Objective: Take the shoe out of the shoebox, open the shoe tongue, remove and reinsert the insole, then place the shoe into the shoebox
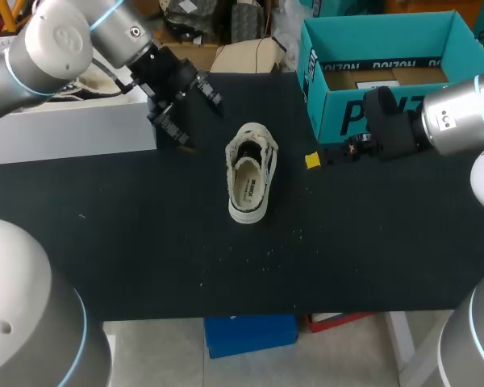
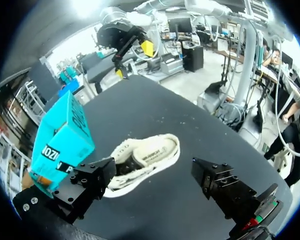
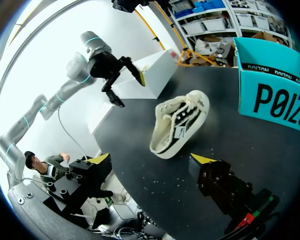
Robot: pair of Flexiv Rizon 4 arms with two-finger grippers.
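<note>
A cream shoe [image 1: 248, 176] with dark side panels rests on the black table [image 1: 145, 250] near its middle, and its insole shows in the opening. My left gripper [image 1: 196, 114] hangs open to the shoe's back left, clear of it. In the left wrist view the shoe [image 2: 146, 160] lies just ahead of the left gripper [image 2: 155, 182], between the lines of its spread fingers and untouched. My right gripper [image 1: 331, 154] is open to the right of the shoe, beside the teal shoebox [image 1: 387, 89]. From the right wrist, the shoe [image 3: 180, 125] lies ahead of the right gripper [image 3: 151, 159].
The teal shoebox [image 3: 275, 95] stands open at the back right, with cardboard inside. A white box [image 1: 73, 129] stands at the back left, behind my left arm. Small crumbs dot the table [image 1: 258, 258] in front of the shoe.
</note>
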